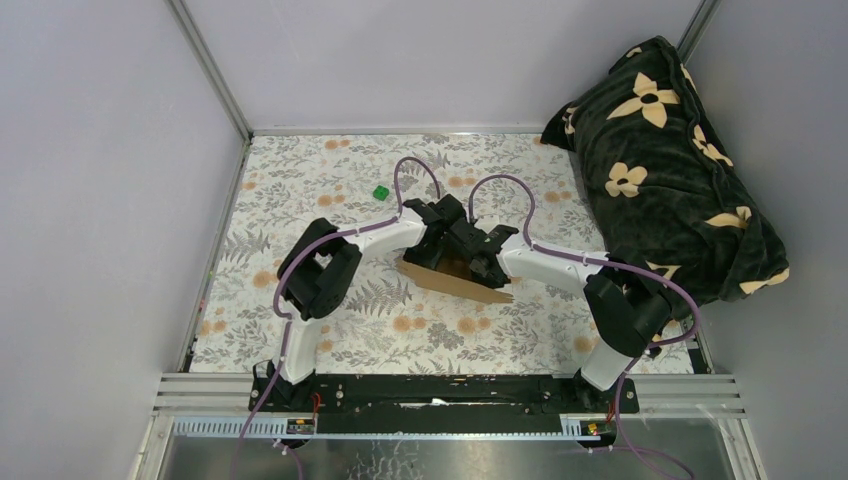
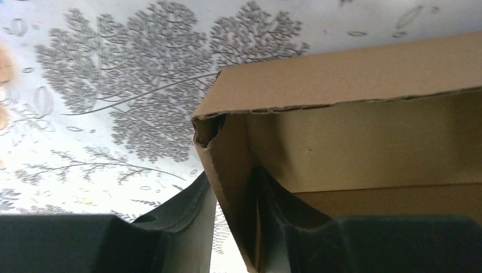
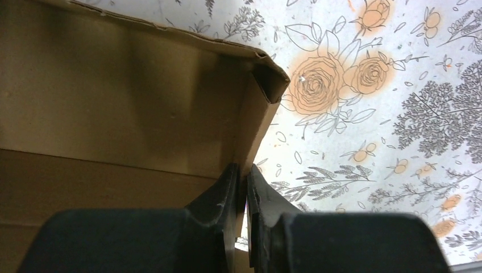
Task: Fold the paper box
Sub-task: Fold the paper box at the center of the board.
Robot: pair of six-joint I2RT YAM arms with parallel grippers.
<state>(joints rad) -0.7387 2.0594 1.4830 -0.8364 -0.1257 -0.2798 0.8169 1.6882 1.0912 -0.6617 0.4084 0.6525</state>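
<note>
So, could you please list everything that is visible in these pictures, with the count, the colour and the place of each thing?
tablecloth: one, white with grey leaves and orange flowers, covering the table
paper box: one, brown, middle of the tablecloth, walls partly raised
cube: one, green, on the cloth beyond the box
blanket: one, dark with cream flowers, bundled at the far right corner
left arm and right arm: two, white with black joints, reaching from the near edge to the box
cables: two, purple, one along each arm
left gripper: one, black, open, fingers either side of a box wall
right gripper: one, black, shut on another box wall
</note>
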